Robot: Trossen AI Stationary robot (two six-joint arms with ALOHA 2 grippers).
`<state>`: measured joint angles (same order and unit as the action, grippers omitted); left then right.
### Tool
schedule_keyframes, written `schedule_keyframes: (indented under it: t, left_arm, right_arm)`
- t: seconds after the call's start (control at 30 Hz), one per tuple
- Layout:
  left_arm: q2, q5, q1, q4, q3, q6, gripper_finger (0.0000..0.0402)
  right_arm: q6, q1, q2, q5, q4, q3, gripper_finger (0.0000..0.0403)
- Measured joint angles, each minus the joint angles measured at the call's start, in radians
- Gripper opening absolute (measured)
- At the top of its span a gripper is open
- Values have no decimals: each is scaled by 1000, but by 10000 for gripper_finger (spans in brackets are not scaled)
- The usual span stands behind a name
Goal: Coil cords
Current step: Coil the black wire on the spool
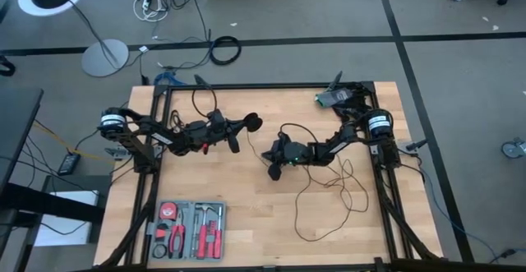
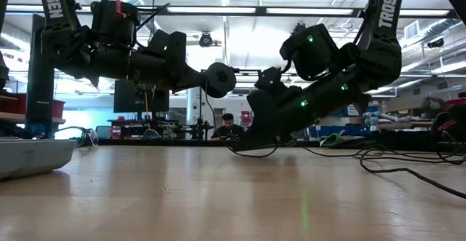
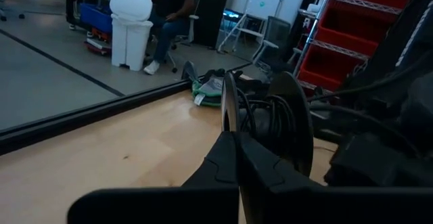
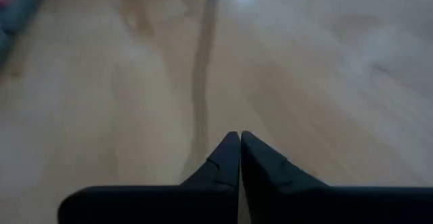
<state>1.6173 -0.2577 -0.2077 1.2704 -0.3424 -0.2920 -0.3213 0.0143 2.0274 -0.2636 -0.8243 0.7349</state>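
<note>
Wooden table (image 1: 246, 231) carries the cords (image 1: 333, 194) trailing beside the closed, empty-looking right claw (image 1: 272, 172).

- You are working in a robotics lab or workshop, not a home.
- Your wooden table (image 1: 246, 239) sits in a black metal frame (image 1: 263, 85) on grey carpet tiles marked with dark floor lines.
- At the table's near left lies an open tool case (image 1: 187, 228) with red-handled pliers and drivers.
- On the floor beyond the far edge you see a coiled black cable (image 1: 224, 50), white cables (image 1: 152, 5) and a lamp stand (image 1: 104, 57).
- Looking across the table, you see ceiling strip lights, benches crowded with equipment and a seated person (image 2: 228, 127).
- Red shelving racks (image 3: 369, 31) and a white bin (image 3: 131, 24) stand in the room.
</note>
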Motion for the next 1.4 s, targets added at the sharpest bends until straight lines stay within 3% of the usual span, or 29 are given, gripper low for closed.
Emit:
schedule_keyframes:
  t: [0.2, 0.37, 0.6, 0.97, 1.07, 1.2, 1.4]
  left_arm:
    - [0, 0, 0, -12, 0, 0, 1]
    - [0, 0, -2, -4, 0, 0, 1]
    - [0, 0, -2, 3, 0, 0, 1]
    - [0, 0, -2, 30, -1, 0, 1]
    - [0, 0, -2, 37, -2, -1, 1]
    - [0, 10, -2, 36, -1, -1, 1]
    - [0, 86, -2, 15, 1, 7, 1]
  right_arm:
    - [-20, -18, -74, -17, 123, -5, 3]
    - [31, -26, -133, 92, 104, -2, 5]
    - [34, -24, -115, 153, 88, -3, 42]
    - [71, -11, 1, 151, 50, 40, 113]
    - [65, -9, 7, 110, 115, 67, 96]
    - [73, -10, -21, 74, 178, 67, 14]
    - [46, -44, -129, -25, 412, 66, 5]
